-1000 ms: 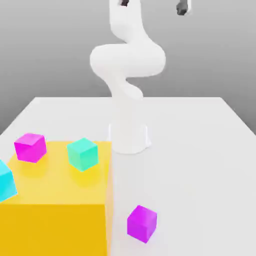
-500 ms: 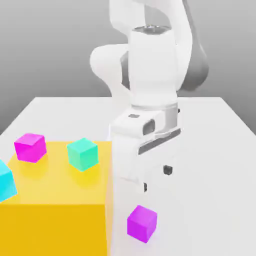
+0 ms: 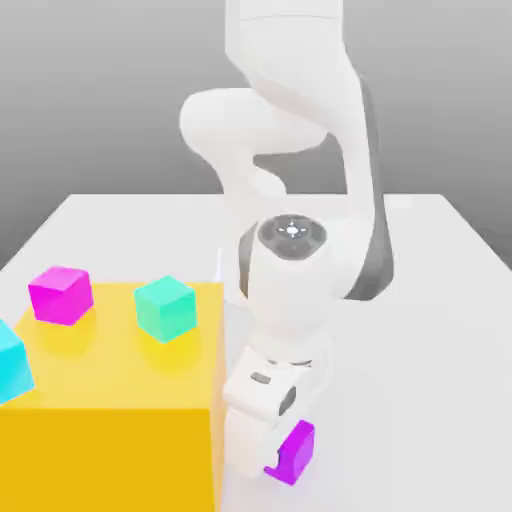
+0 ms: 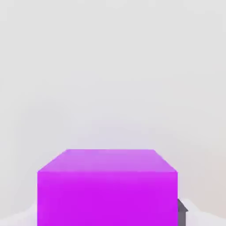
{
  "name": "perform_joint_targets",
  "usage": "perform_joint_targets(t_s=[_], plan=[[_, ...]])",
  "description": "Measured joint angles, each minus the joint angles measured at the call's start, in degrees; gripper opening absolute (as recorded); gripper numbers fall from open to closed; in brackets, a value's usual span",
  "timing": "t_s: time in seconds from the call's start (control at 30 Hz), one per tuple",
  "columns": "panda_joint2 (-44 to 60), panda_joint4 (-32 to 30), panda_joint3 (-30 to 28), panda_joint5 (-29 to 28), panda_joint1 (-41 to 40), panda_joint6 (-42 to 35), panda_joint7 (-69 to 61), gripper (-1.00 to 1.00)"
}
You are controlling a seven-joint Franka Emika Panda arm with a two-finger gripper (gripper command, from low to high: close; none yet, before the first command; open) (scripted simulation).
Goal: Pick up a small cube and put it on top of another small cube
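Observation:
The small cube [image 3: 297, 451], glossy purple-violet, sits on the white table [image 3: 430, 330] beside the yellow block, partly covered by my hand. My gripper [image 3: 283, 460] has come straight down over it and is shut on its sides. In the hand view the small cube [image 4: 107, 187] sits close up, with one dark finger [image 4: 181, 212] pressed against its side. A pinker magenta cube [image 3: 61, 294], a teal cube [image 3: 165, 307] and a cyan cube [image 3: 10, 365] rest on top of the yellow block.
The large yellow block [image 3: 110, 440] stands at the exterior view's left, its side wall close to my hand. The arm's white base [image 3: 232, 275] stands behind it. Bare table stretches to the exterior view's right.
My arm swung down from high up to the purple cube on the table. The fingers went from open to shut around it. The other cubes have not moved.

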Motion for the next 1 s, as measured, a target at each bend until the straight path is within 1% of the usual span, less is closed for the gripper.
perform_joint_targets(t_s=[0.07, 0.2, 0.27, 0.4, 0.67, 0.73, 0.87, 0.97, 1.0], plan=[[-2.05, -0.37, -0.73, -0.74, 0.56, -1.64, 0.54, -1.00], [-9.71, -1.76, -2.45, -3.69, 1.63, -7.87, 2.74, -1.00], [-13.64, -2.08, -1.17, -5.76, 3.19, -12.04, 1.79, -1.00], [-20.26, 0.68, -2.08, -8.58, 2.33, -21.78, 5.35, -1.00], [-32.97, 7.56, -3.66, -14.35, -3.79, -41.58, 15.92, -1.00], [-34.10, 9.14, -5.55, -14.13, -6.67, -43.89, 19.73, -1.00], [-34.39, 11.62, -10.35, -12.11, -12.87, -45.58, 27.51, -1.00], [-37.30, 14.62, -13.11, -12.64, -17.96, -51.09, 34.18, -1.00], [-37.28, 14.32, -13.61, -12.72, -18.79, -50.76, 35.13, -1.00]])
